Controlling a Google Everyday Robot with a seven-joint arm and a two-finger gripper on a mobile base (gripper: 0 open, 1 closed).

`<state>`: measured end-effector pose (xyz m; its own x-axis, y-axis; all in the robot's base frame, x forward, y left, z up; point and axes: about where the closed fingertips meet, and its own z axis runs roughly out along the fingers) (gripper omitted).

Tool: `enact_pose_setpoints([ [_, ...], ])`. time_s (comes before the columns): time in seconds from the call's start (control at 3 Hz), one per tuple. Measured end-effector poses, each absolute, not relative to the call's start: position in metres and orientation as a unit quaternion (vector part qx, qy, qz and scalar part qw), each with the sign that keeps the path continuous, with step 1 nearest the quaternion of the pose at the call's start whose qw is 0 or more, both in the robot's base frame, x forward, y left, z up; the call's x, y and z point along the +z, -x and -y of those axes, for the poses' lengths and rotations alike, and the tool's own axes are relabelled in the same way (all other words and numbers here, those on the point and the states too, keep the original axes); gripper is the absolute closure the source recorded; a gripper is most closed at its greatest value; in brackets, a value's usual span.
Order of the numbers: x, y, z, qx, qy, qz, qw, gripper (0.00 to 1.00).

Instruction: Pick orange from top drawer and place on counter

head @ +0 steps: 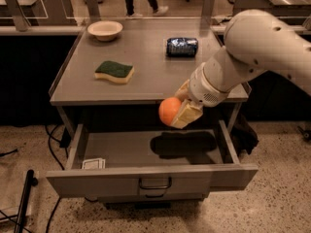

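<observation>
Above the open, shallow grey metal top drawer (146, 178), the cream two-finger gripper (181, 108) clasps the small, smooth round orange (168, 111), level with the flat grey counter (146, 81) at its near edge (too low, I judge). Sliding it inward from here could knock it free.

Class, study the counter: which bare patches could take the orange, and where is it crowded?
The gripper, shut on the orange, hangs in front of the counter. Free: the front strip between sponge and arm; the middle between sponge and blue packet. Tightest: around bowl and packet at the back.

Shadow (183, 144) under tool (179, 113) above top drawer (107, 181)
</observation>
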<state>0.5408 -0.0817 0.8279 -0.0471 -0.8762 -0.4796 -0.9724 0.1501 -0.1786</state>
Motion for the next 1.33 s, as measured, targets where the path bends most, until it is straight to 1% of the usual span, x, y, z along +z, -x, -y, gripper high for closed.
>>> enact_pose_setpoints([
  [0.33,0.870,-0.545,0.076,0.085,0.646,-0.711,0.266,1.00],
  [0.67,0.894,-0.564,0.077,0.072,0.644,-0.706,0.286,1.00],
  [1.33,0.904,-0.623,0.077,0.065,0.626,-0.700,0.337,1.00],
])
